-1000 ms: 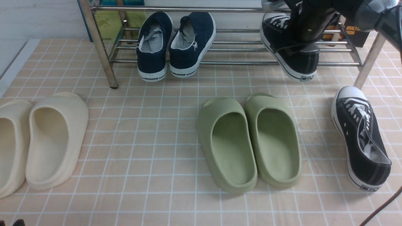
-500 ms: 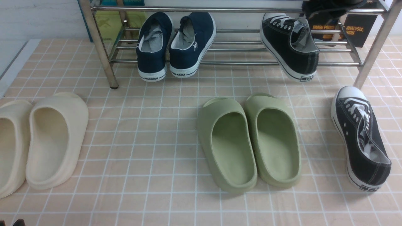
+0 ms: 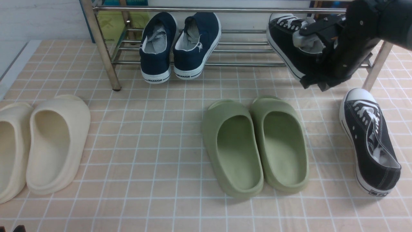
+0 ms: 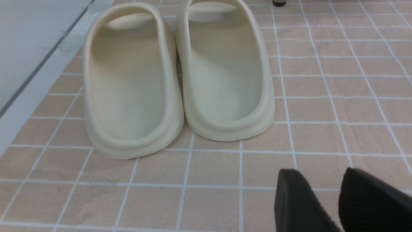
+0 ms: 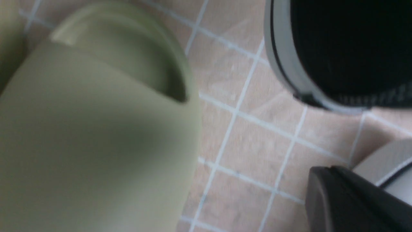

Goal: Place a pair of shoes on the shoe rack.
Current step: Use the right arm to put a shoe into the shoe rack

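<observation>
Peach tiled floor (image 3: 154,135), chrome rack (image 3: 244,64) along its far edge. First sneaker (image 3: 285,45) lay on the rack's lower bars at the right end, heel overhanging the front bar (tilted, but seated as far as I could judge). Second sneaker (image 3: 370,141) lay on the floor at its right edge, just beside the rack's right front leg. Right gripper (image 3: 313,84) hung in front of the racked heel, fingers pressed together, nothing between them. Left gripper (image 4: 322,180) hovered near cream slides (image 4: 180,74), fingers parted, empty. Judged half done: one shoe placed, one left to fetch.
</observation>
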`<state>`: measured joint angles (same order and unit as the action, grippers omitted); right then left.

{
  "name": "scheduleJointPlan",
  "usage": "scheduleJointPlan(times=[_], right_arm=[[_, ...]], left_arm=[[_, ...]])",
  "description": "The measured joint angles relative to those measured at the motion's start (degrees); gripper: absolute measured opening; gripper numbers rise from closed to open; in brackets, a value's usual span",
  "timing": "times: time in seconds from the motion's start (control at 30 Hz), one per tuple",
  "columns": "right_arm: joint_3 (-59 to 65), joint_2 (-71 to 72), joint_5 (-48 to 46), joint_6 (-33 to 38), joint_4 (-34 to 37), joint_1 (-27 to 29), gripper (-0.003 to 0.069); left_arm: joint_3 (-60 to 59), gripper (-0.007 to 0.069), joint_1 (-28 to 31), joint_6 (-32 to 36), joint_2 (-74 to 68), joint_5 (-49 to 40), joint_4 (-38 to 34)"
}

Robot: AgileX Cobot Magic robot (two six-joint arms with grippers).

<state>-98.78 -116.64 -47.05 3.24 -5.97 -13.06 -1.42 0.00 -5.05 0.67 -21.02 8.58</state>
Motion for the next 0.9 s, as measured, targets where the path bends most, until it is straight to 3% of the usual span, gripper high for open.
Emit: scheduleJointPlan(times=[0.1, 0.67, 0.8, 0.9], right_arm=[[0.00, -0.64, 4.01, -1.20, -0.11, 0.00, -0.0018], [-4.41, -0.71, 6.92, -2.47, 4.85, -0.05, -0.0015], [-4.74, -0.33, 3.62, -2.47, 4.85, -0.05, 0.0016], [-6.11, 0.83, -1.74, -2.47, 4.85, -0.05, 0.0109]], left_arm=[[0.00, 0.0239, 0.00, 0.00, 0.00, 0.00, 0.00], [0.00, 0.0239, 0.00, 0.00, 0.00, 0.00, 0.00], [0.00, 0.0239, 0.00, 0.00, 0.00, 0.00, 0.00], [0.00, 0.0239, 0.00, 0.00, 0.00, 0.00, 0.00]])
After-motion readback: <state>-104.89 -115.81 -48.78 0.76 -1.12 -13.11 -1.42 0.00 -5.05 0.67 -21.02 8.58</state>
